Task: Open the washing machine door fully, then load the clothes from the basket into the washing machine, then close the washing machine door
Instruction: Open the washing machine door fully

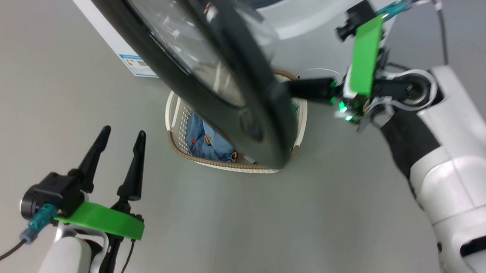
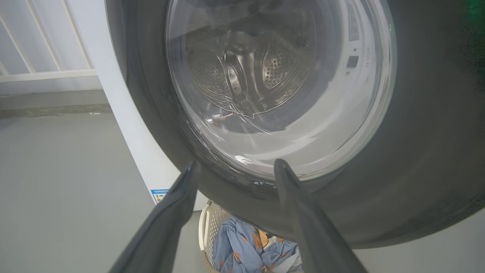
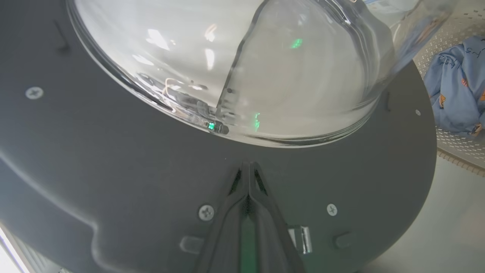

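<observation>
1. Glossy black plastic forms the wide round rim of the washing machine door (image 1: 263,123), which frames a bulging bowl of clear glass. The door stands swung out from the smooth white front of the washing machine (image 1: 311,14).
2. The door's inner face is matte dark grey plastic, set with cross-head screws (image 3: 206,212) and a small shiny metal latch piece (image 3: 301,239).
3. The right gripper (image 3: 248,167) is closed, its two dark fingers pressed tip to tip with nothing between them. The tips are at the door's inner face just below the glass bowl; whether they touch it I cannot tell.
4. The left gripper (image 1: 123,133) hangs on the door's outer side, apart from it. Its tapered black fingers are spread wide and hold nothing.
5. Through the door's glass, the left wrist view shows the perforated steel drum (image 2: 246,76).
6. The basket (image 1: 174,119) sits on the floor beneath the door's lower edge. It is cream perforated plastic with a brown woven-look rim, and the door covers its middle in the head view.
7. The clothes (image 1: 204,138) lie crumpled inside the basket; they are soft light-blue fabric with small orange prints.
8. The floor (image 1: 230,227) is smooth, matte pale grey. A blue-edged sticker (image 1: 137,65) is on the machine's white panel beside the door, and white railing slats (image 2: 45,38) stand beyond.
</observation>
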